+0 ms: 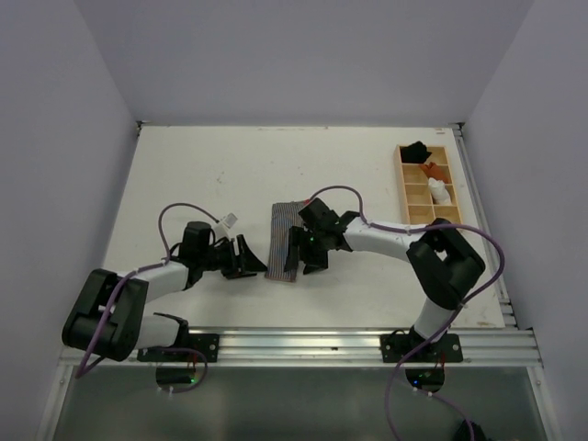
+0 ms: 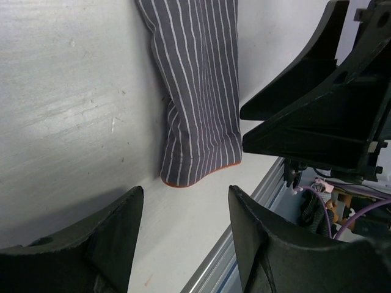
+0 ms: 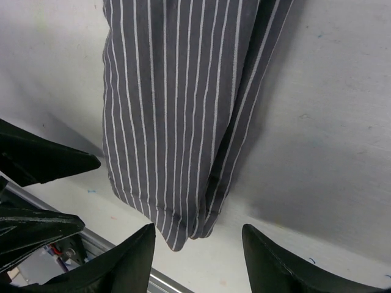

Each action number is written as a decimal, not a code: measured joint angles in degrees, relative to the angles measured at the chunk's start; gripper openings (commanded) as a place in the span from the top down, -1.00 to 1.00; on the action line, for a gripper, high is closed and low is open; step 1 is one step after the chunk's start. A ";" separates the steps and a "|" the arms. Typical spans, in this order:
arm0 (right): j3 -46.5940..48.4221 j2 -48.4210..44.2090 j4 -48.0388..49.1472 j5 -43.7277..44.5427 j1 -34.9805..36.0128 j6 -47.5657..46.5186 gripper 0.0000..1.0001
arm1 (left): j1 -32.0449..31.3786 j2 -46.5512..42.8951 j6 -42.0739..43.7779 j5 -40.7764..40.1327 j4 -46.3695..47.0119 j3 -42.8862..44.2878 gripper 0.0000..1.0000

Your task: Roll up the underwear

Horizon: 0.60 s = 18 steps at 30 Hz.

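Note:
The underwear (image 1: 282, 237) is a grey cloth with fine white stripes, folded into a long narrow strip lying flat on the table between the two arms. In the left wrist view its near end (image 2: 198, 110) has an orange edge. My left gripper (image 1: 248, 257) is open and empty, just left of the strip's near end; its fingers (image 2: 116, 238) frame bare table. My right gripper (image 1: 303, 253) is open and empty, right at the strip's right edge near its near end. In the right wrist view the strip's end (image 3: 183, 122) lies just ahead of the fingertips (image 3: 137, 253).
A wooden divided tray (image 1: 411, 199) stands at the back right with small black, orange and white bundles in its cells. A metal rail (image 1: 322, 344) runs along the table's near edge, a stretch of table away from both grippers.

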 measured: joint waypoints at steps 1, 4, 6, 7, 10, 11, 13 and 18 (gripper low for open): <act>-0.31 0.15 0.61 0.02 0.33 0.44 -0.23 | 0.00 0.13 0.02 0.09 0.33 0.00 -0.23; -1.70 0.35 2.64 0.33 1.36 2.14 -0.21 | 0.00 0.66 0.11 0.48 1.03 -0.02 -0.22; -2.40 0.46 3.52 1.01 2.10 3.34 -0.19 | 0.00 1.16 0.17 0.70 1.07 -0.02 -0.22; -2.62 0.50 3.85 1.46 2.54 3.96 -0.18 | 0.00 1.36 0.20 0.74 1.05 -0.02 -0.22; -2.73 0.83 5.20 1.95 3.69 5.66 -0.14 | 0.00 1.49 0.31 1.03 1.05 -0.02 -0.22; -2.75 0.96 5.62 2.05 4.22 6.16 -0.12 | 0.00 1.51 0.46 1.16 1.05 -0.02 -0.21; -3.37 1.14 7.13 2.36 4.87 7.13 0.02 | 0.00 1.57 0.52 1.44 1.11 -0.02 -0.21; -5.79 1.01 9.86 2.62 5.14 9.11 0.48 | 0.00 4.00 -1.18 4.13 5.70 -1.90 -0.21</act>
